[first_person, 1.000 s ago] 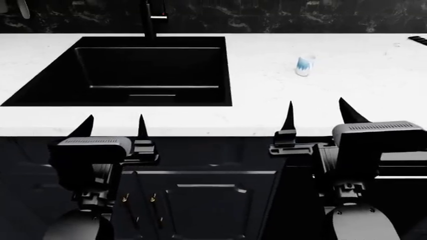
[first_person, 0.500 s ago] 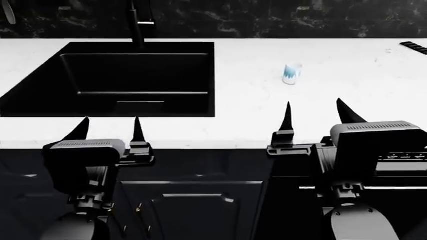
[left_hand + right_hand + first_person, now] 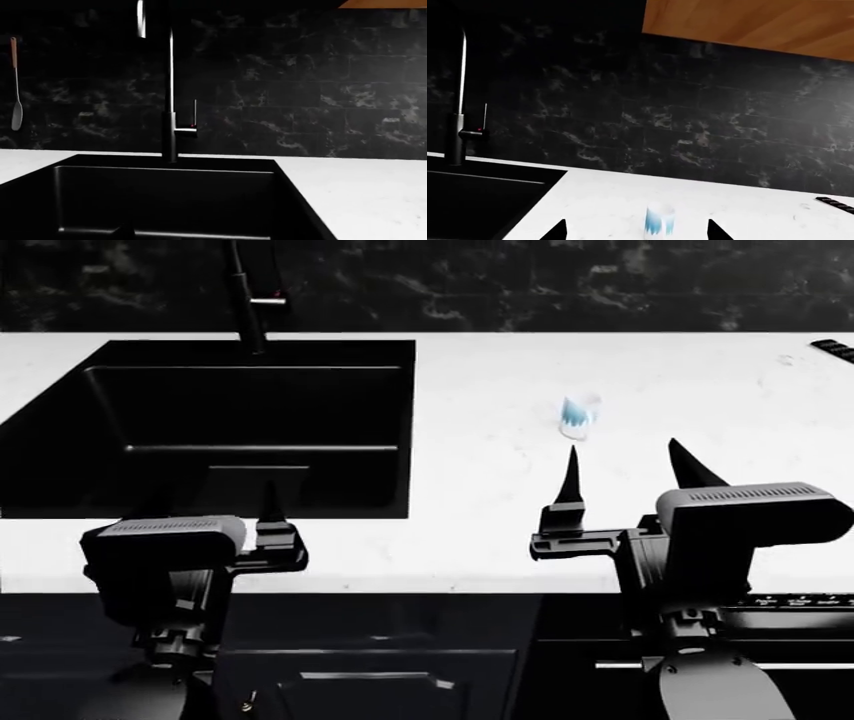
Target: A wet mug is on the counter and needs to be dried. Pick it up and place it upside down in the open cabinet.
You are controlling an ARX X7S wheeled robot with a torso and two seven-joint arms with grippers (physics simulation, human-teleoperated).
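The mug (image 3: 577, 416) stands upright on the white bench (image 3: 494, 490), to the right of the black sink (image 3: 220, 425) and well apart from it. In the head view the mug lies just beyond the tips of the right hand (image 3: 630, 462), roughly in line with the left fingertip of that hand, and is not touched by either finger. The right hand is spread wide and holds nothing; its two pointed fingers (image 3: 571, 480) rise over the front part of the bench. In the right wrist view the mug (image 3: 659, 220) appears between the two fingertips (image 3: 555, 231) with clear bench surface around it, and its blue band faces the camera. The handle cannot be made out in either view. The left hand (image 3: 214, 502) sits in front of the sink, at the near edge of the bench; one finger is visible against the dark basin, the other is lost against it, so the opening of this hand cannot be determined. A black faucet (image 3: 171, 95) stands at the rear rim of the sink, before a dark marbled tile wall (image 3: 694, 125). A utensil (image 3: 16, 85) hangs on that wall. A wooden cabinet underside (image 3: 747, 25) is visible above the wall.
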